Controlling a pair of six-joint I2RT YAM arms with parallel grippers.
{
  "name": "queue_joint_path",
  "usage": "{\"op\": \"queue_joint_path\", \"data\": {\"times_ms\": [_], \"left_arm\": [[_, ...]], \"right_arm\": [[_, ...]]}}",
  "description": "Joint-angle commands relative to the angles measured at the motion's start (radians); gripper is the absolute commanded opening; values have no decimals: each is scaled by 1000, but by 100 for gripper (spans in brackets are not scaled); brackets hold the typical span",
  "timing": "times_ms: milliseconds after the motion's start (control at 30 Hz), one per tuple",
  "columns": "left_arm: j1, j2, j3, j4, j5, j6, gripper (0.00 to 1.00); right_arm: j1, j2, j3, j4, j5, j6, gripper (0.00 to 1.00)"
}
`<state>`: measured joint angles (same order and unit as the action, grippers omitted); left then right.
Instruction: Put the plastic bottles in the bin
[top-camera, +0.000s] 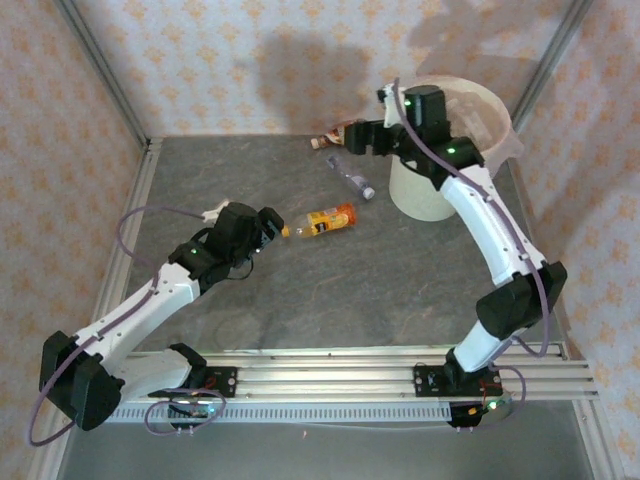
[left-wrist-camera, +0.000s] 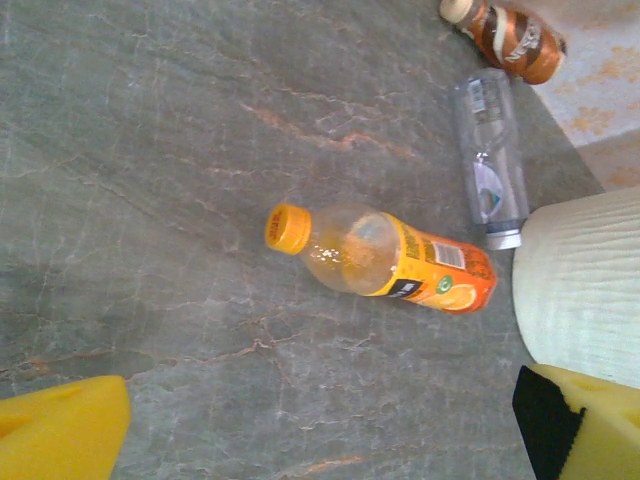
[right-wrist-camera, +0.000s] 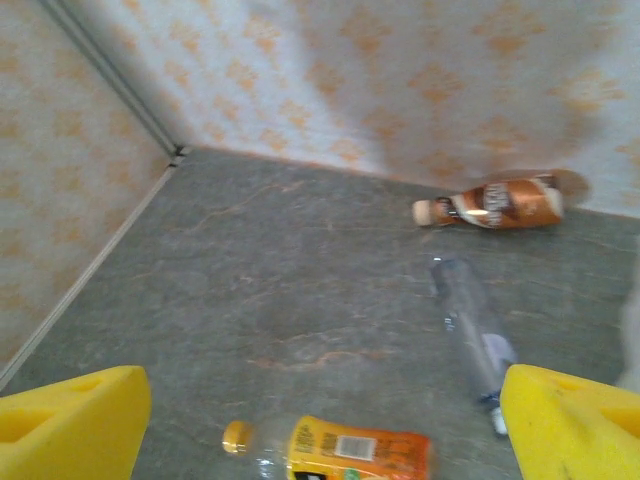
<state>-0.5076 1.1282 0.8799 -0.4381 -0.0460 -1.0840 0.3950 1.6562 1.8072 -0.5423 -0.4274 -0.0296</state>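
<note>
We are seeing orange bottle (left-wrist-camera: 385, 262), clear bottle (left-wrist-camera: 492, 160), brown bottle (left-wrist-camera: 512, 37) lying outside the bin (top-camera: 415, 200); left end effector (left-wrist-camera: 320, 435), right end effector (right-wrist-camera: 320, 420) gaping wide, empty.

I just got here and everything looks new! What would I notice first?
The bright orange-labelled bottle lying on its side in the middle of the grey table jumps out first. Next comes the big cream bin at the far right, with a clear bottle and a brown bottle lying on the table just left of it.
</note>
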Motion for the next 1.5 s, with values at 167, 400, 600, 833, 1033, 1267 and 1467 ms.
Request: {"op": "queue_joint_path", "data": {"times_ms": [167,400,600,833,1033,1267,1467], "left_arm": [[16,19,2,-57,-17,-45,100],[18,9,-13,-59,-12,-60,100],[18,-4,-26,-67,-21,-64,100],[18,1,-26,-68,-21,-59,100],[19,-2,-22,-87,-29,-46,100],[20,8,-18,-82,-28,-36,100],[20,33,8,-83,-11,-15,100]], "right_arm": [[8,305,110,-69,64,5,91],[35,597,400,-263,283,-42,92],[35,761,517,-295,440,15,93],[33,915,657,-357,456,74,92],[34,961,677,-341,424,84,89],[34,977,669,-353,402,108,72],[36,849,617,-330,346,112,54]]}}
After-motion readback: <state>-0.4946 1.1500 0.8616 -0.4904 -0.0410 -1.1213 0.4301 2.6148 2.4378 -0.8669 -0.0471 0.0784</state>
